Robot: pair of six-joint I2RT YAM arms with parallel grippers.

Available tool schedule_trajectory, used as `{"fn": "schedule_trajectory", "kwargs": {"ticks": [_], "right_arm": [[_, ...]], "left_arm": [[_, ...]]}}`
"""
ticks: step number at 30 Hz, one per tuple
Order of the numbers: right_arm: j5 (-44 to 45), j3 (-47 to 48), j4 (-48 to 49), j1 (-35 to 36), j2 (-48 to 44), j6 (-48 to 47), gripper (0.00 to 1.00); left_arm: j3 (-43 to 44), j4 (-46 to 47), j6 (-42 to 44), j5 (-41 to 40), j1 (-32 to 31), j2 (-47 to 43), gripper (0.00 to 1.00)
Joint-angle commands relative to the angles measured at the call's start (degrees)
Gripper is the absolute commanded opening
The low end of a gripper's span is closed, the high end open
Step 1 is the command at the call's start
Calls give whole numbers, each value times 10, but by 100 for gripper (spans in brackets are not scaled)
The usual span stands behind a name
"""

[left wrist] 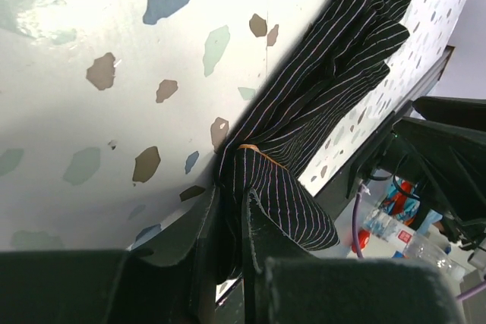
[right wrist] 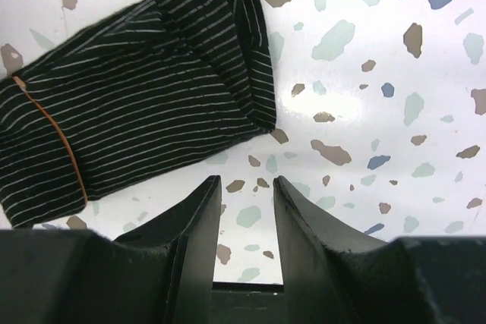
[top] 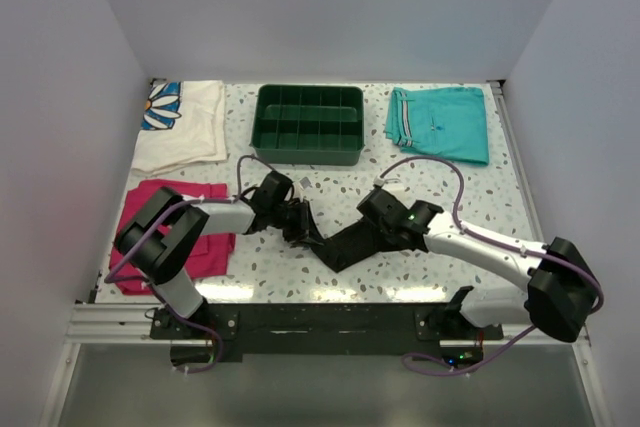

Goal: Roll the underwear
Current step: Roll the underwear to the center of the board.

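The underwear (top: 345, 243) is a black finely striped bundle lying as a long strip on the speckled table between my two grippers. My left gripper (top: 297, 226) is shut on its left end; in the left wrist view the fabric (left wrist: 326, 73) with an orange hem line runs out from between the closed fingers (left wrist: 262, 221). My right gripper (top: 380, 211) is open and empty at the strip's right end. In the right wrist view the underwear (right wrist: 137, 104) lies just beyond and left of the gripper (right wrist: 247, 187), apart from the fingers.
A green divided tray (top: 310, 125) stands at the back centre. Teal shorts (top: 440, 122) lie back right. A magenta folded cloth (top: 150, 225) lies at the left under the left arm. A white flowered cloth (top: 182, 122) lies back left.
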Motion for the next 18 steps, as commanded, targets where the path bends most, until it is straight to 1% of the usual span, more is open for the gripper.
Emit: {"fn": "schedule_trajectory", "kwargs": {"ticks": [1, 2, 6, 11, 14, 16, 18], "right_arm": [[-1, 3, -8, -2, 21, 30, 38], [-4, -2, -3, -2, 28, 34, 38], [-16, -16, 24, -2, 50, 38, 38], [-27, -6, 53, -1, 87, 22, 40], [-39, 12, 73, -2, 104, 2, 40], [-47, 26, 81, -2, 109, -28, 41], [-72, 41, 98, -1, 109, -73, 44]], "left_arm": [[-12, -37, 26, -66, 0, -23, 0], [-13, -56, 27, -70, 0, -25, 0], [-32, -52, 12, -84, 9, -50, 0], [-70, -60, 5, -104, 56, -100, 0], [-92, -77, 3, -118, 92, -140, 0], [-107, -81, -11, -130, 115, -169, 0], [-126, -94, -31, -155, 122, -209, 0]]}}
